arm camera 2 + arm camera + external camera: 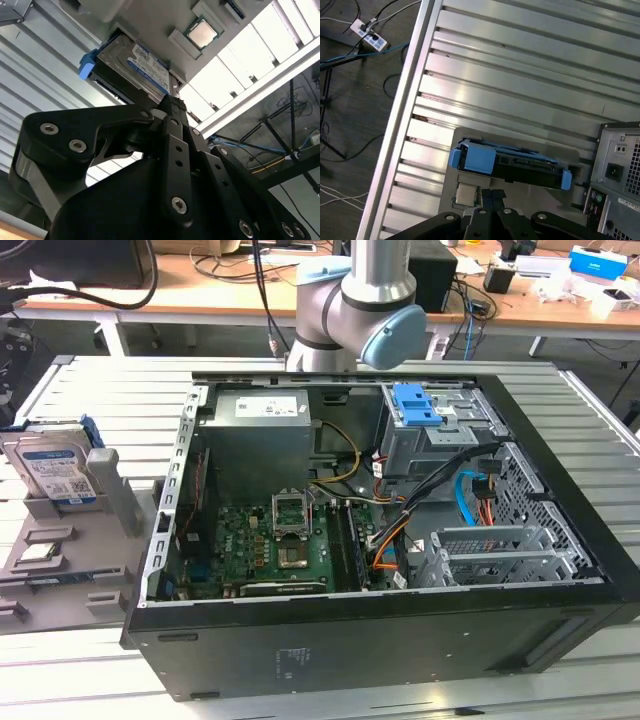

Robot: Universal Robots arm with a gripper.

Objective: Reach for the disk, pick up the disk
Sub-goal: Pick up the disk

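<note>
Disk (520, 167) stands upright in grey holder (470, 136), chip (466, 194) just beside; tool (492, 194) pressed together, empty, nearby.

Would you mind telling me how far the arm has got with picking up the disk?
Done: nothing yet; the disk stands on edge in its grey holder, outside the computer case. In hand: the reach, with the gripper aimed at the disk but apart from it in both wrist views. Left: the grasp and the lift.
</note>
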